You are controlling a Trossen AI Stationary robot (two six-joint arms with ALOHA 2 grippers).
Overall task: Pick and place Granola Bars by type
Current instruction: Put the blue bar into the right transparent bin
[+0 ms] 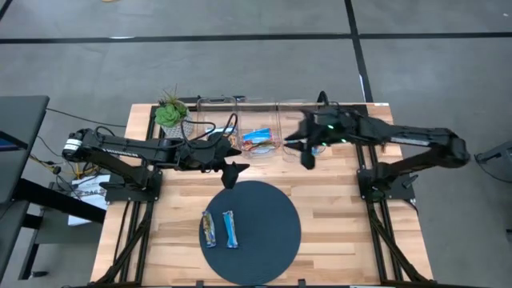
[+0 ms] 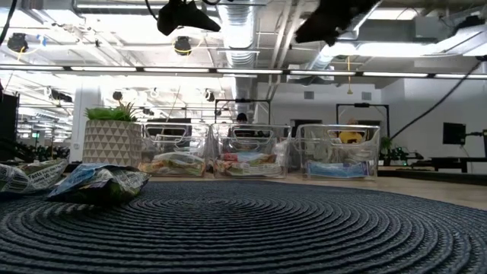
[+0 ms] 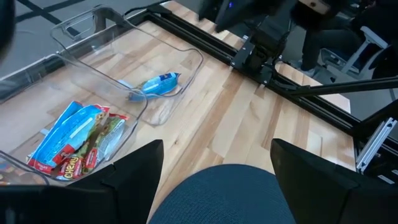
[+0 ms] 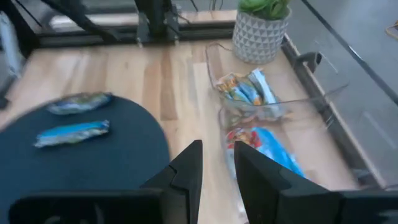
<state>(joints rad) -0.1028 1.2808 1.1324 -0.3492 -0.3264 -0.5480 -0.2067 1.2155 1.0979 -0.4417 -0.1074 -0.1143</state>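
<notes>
A: Surroundings? 
B: Three clear bins [image 1: 240,128] line the desk [image 1: 336,216] rear beside a potted plant [image 1: 171,114].

A: Granola bars? 
B: Two lie on the round dark mat [image 1: 264,240]: one multicoloured [image 1: 209,229], one blue [image 1: 230,230].

A: Pincers? 
B: Left pincer [image 1: 232,172] released, empty; right pincer [image 1: 307,154] narrowly parted, empty, above the bins.

Grey concrete floor [image 1: 240,72]; exposed ceiling ducts [image 2: 243,30], strip lights; wooden table [image 1: 336,208].

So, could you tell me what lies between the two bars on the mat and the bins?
The left pincer: in the high view, it hangs above the bare mat and wood that separate the two bars from the bins.
</notes>
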